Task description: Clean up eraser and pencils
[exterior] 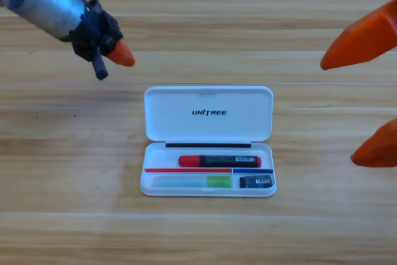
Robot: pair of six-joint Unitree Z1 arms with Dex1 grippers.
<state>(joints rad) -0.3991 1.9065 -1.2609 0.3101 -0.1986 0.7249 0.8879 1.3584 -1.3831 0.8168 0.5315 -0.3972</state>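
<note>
A white case lies open in the middle of the table, its lid folded back. In its tray a black marker with a red cap lies along the upper slot. Below it rests the pale pencil with a green end. The small dark eraser sits in the lower right compartment. My left gripper hangs at the upper left, well away from the case, holding nothing. At the right edge my right gripper shows large and cut off, open, its two orange jaws wide apart with nothing between them.
The wooden table surrounds the case on all sides. The left arm's grey body comes in from the top left corner.
</note>
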